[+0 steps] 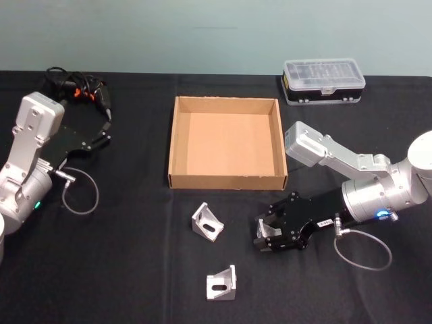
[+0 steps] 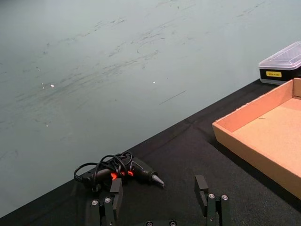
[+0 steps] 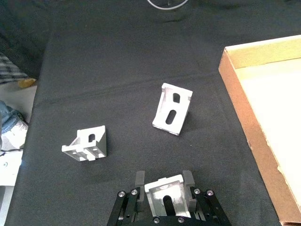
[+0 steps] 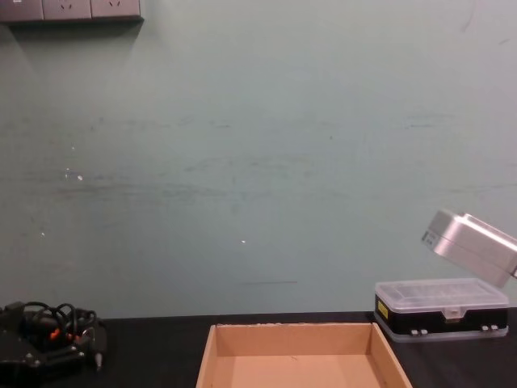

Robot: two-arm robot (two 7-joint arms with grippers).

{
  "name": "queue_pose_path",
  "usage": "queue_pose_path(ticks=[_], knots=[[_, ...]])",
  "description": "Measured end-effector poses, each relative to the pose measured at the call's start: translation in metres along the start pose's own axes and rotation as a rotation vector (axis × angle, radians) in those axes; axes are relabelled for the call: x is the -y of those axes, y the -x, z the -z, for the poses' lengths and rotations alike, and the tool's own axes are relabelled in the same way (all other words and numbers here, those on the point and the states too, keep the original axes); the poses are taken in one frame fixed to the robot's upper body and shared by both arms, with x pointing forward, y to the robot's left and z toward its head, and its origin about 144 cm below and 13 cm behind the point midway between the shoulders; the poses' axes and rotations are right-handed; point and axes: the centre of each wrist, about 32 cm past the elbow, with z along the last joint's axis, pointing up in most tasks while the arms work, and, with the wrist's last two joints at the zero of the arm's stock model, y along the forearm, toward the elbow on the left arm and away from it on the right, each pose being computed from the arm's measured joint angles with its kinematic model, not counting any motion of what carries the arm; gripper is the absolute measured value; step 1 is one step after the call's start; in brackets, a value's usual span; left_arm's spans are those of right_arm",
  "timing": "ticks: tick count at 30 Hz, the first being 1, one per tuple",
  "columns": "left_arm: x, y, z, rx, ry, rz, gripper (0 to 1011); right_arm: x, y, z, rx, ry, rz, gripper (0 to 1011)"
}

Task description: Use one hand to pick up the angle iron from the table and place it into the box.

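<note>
Black tabletop [image 1: 135,256] in front of a pale green wall [image 4: 242,162], with a shallow tan cardboard box [image 1: 226,181] at its middle. Right black gripper [image 1: 264,234] sits low, just in front of the box's near right corner, its fingers clamped on a silver metal angle iron [image 3: 164,194]. A second angle iron [image 1: 208,221] lies loose on the table to that gripper's left, and a third angle iron [image 1: 221,283] lies nearer the robot. Left gripper [image 1: 106,127] is parked at the far left, fingers spread apart.
</note>
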Motion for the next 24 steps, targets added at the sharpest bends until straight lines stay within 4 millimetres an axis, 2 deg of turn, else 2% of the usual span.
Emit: queue_pose_path(ticks=[11, 24], knots=[[0.0, 0.0, 0.0, 0.0, 0.0, 0.0, 1000, 0.007, 0.004, -0.002, -0.004, -0.05, 0.034, 481], [0.0, 0.0, 0.0, 0.0, 0.0, 0.0, 1000, 0.036, 0.007, -0.022, 0.013, -0.286, 0.222, 482]])
